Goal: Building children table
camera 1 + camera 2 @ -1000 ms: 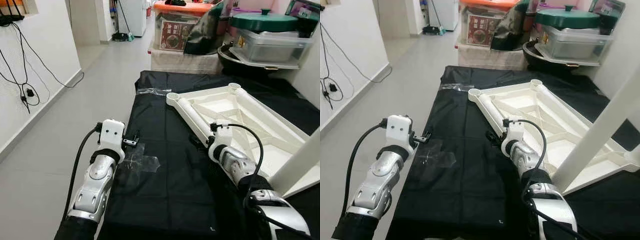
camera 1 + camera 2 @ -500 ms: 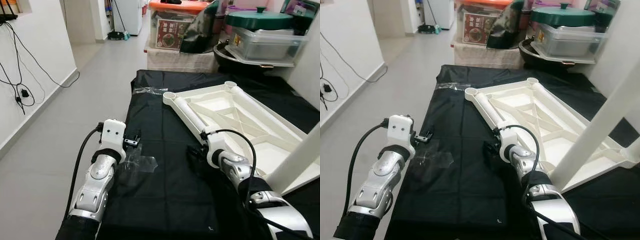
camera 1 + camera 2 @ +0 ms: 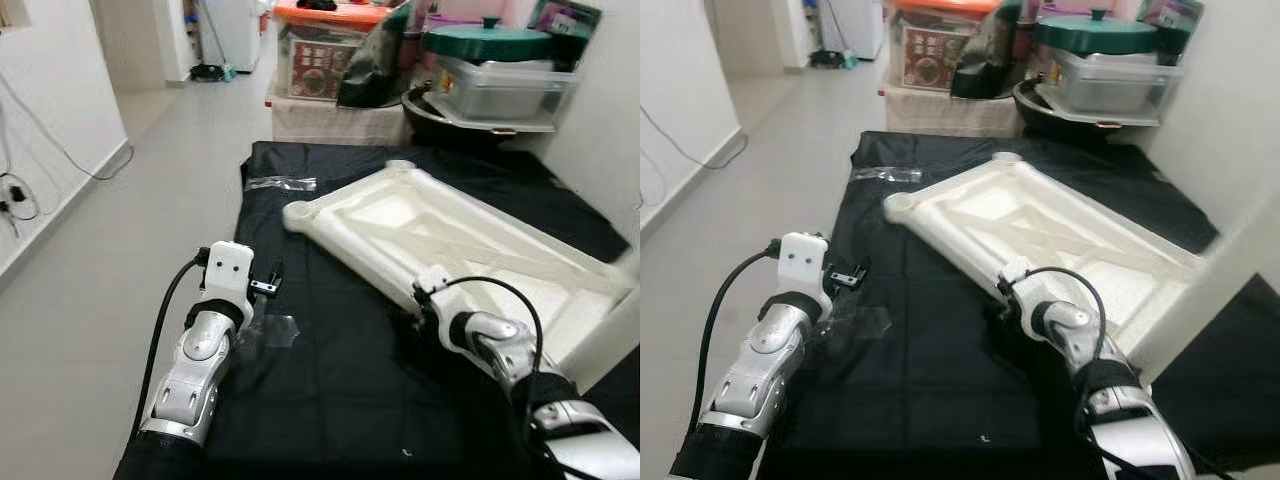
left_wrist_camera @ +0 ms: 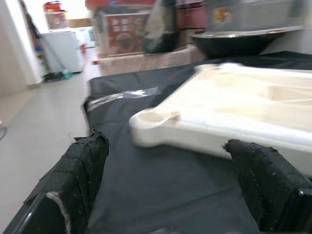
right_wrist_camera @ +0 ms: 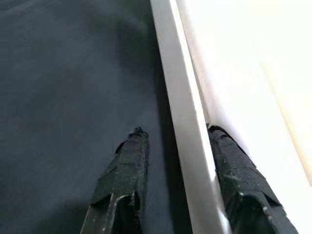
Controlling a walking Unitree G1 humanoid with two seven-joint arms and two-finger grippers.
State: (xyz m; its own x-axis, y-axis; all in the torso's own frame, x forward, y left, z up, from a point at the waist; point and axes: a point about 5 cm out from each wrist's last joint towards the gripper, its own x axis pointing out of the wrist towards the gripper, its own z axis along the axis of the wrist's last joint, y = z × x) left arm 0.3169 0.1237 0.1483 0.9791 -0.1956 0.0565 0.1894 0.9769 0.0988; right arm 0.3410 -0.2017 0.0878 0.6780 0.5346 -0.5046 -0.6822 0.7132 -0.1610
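Nearest us, our right tool [image 5: 175, 195] straddles the rim of the upturned white plastic children's table top [image 3: 440, 235], one finger [image 5: 124, 170] outside on the black cloth sheet [image 3: 330, 370] and the other inside – whether they press the rim we cannot tell. Our left tool [image 4: 170, 195] hovers spread wide and empty above the sheet's left edge. The top lies tilted on the sheet – beyond it stand storage boxes [image 3: 495, 85].

My white plastic tabletop [image 3: 440, 235] lies upside down on the black cloth [image 3: 330, 370] (ribbed underside showing).
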